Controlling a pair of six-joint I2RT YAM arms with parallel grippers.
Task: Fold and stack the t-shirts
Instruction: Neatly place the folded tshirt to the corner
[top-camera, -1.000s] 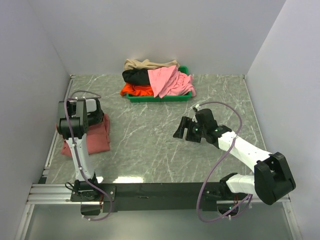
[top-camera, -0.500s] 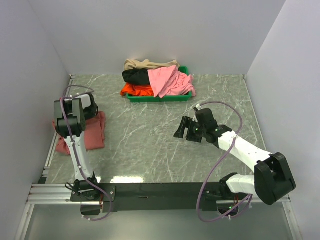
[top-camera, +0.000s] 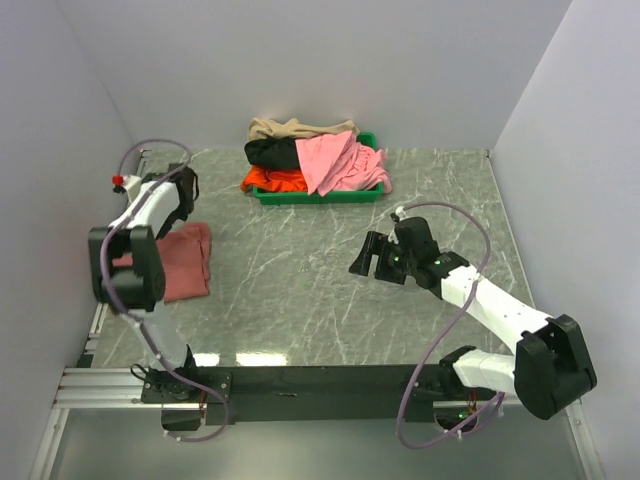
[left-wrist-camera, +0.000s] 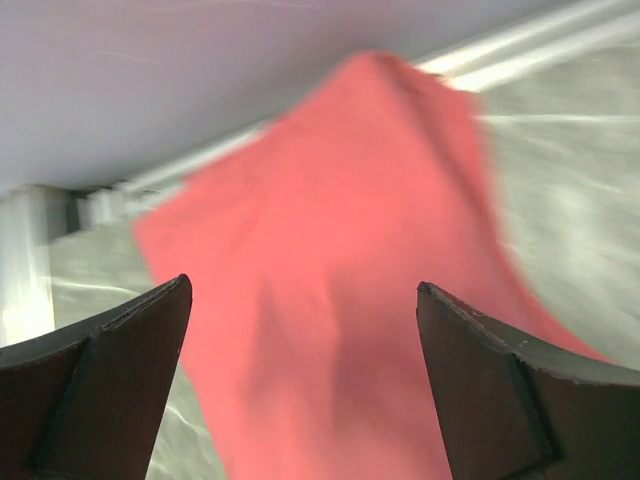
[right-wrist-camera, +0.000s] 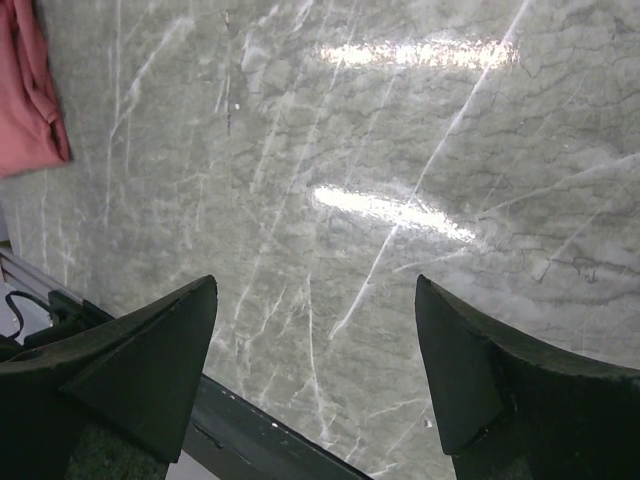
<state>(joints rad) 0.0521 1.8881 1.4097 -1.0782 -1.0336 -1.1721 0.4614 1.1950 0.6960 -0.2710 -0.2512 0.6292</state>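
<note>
Top external view: the folded brick-red t-shirt (top-camera: 178, 262) is seen at the left, just near of the left gripper (top-camera: 186, 195), held open and empty, while the remaining t-shirts (top-camera: 310, 160) are heaped in the green tray (top-camera: 320, 197), far-right of it and far-left of the right gripper (top-camera: 364, 258), likewise spread open.

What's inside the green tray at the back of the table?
Crumpled clothes: pink t-shirt on top, black t-shirt and orange-red t-shirt beside it, tan t-shirt behind. The floor of the green tray is covered.

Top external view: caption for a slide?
Folded brick-red t-shirt lies left on the table, left gripper near its far edge; right gripper hovers mid-table; other t-shirts heaped in green tray.
</note>
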